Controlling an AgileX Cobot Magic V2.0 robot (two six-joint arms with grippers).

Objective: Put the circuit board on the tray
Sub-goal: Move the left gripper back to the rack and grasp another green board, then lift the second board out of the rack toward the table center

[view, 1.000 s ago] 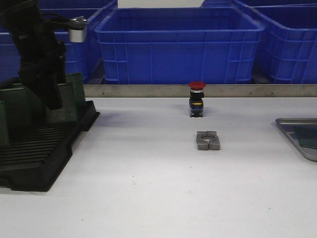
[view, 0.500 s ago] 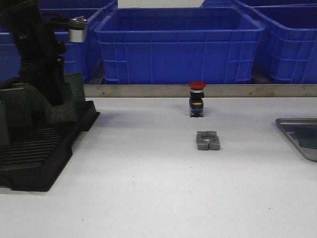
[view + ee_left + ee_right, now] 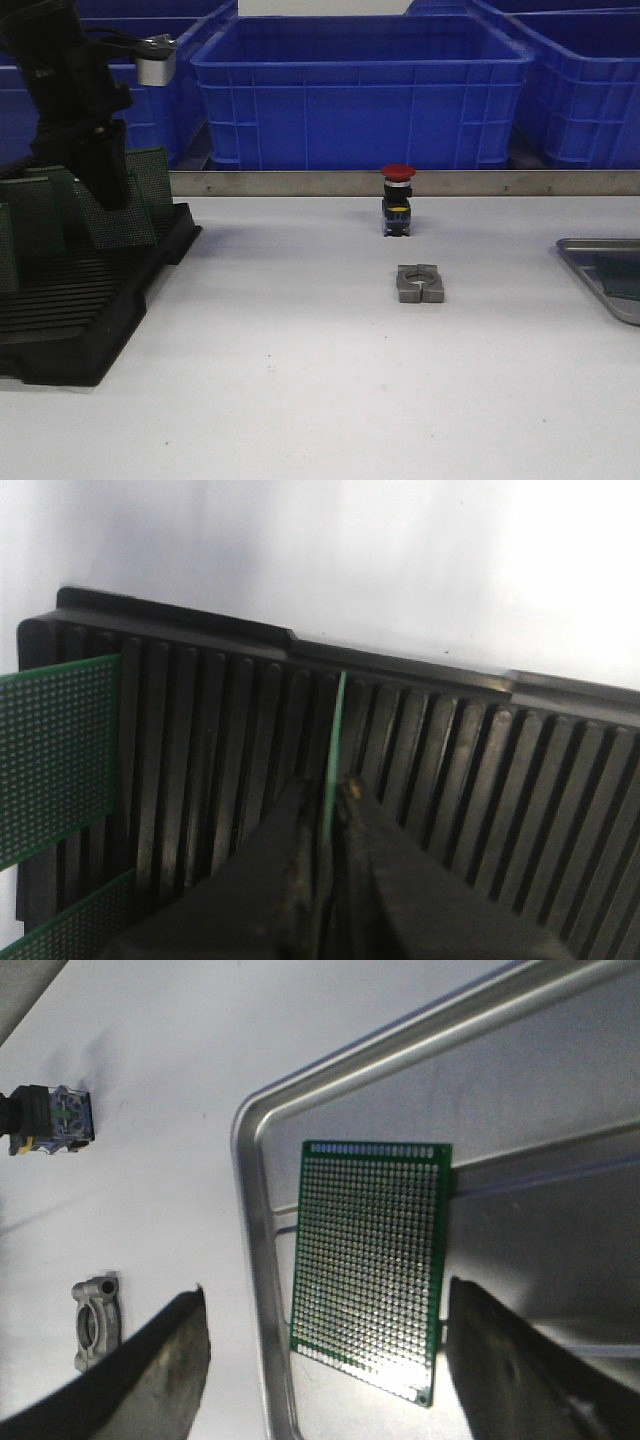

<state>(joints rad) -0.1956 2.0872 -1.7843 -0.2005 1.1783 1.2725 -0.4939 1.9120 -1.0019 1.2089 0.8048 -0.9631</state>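
My left gripper hangs over the black slotted rack at the far left, shut on the top edge of an upright green circuit board. In the left wrist view this board shows edge-on, pinched between the fingers of the left gripper. The silver tray lies at the table's right edge. A second green circuit board lies flat inside the tray. My right gripper is open above it, holding nothing.
More green boards stand in the rack's slots; one board shows beside the left gripper. A red push button and a grey metal clamp sit mid-table. Blue bins line the back behind a metal rail.
My left gripper has closed on the circuit board in the rack. Nothing else has moved.
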